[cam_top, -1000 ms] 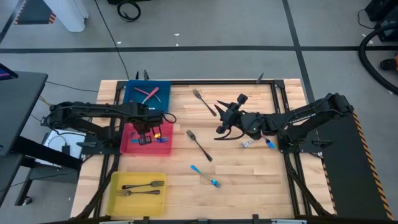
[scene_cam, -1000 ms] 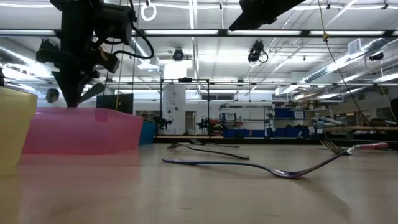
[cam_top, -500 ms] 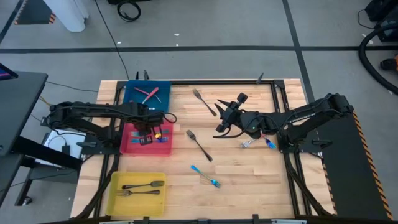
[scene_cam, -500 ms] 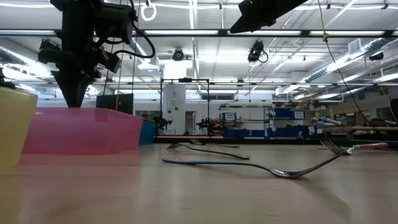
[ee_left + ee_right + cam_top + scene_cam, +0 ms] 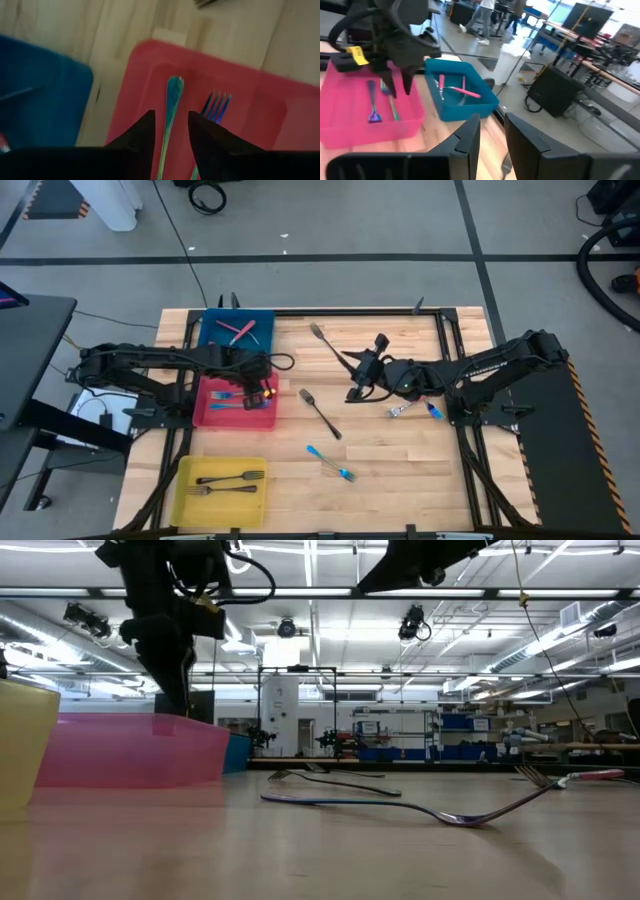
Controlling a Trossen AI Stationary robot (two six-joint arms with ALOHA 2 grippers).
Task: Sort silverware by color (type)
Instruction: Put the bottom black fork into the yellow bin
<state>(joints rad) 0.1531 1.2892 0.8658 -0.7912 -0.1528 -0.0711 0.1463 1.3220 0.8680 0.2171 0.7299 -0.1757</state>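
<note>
Left gripper (image 5: 252,384), fingers apart and empty, hovers left of centre over the red bin (image 5: 262,418) holding two blue-handled forks (image 5: 228,393). Blue bin (image 5: 215,328): three red-handled pieces. Yellow bin (image 5: 190,505): two dark forks. Right gripper (image 5: 352,374) open, centre.

pink bin (image 5: 262,416), blue bin (image 5: 212,330), yellow bin (image 5: 190,498)

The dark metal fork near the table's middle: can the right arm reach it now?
Probably yes. The dark metal fork lies alone on bare wood, just beside the right gripper, which holds nothing, and nothing stands between them.
</note>
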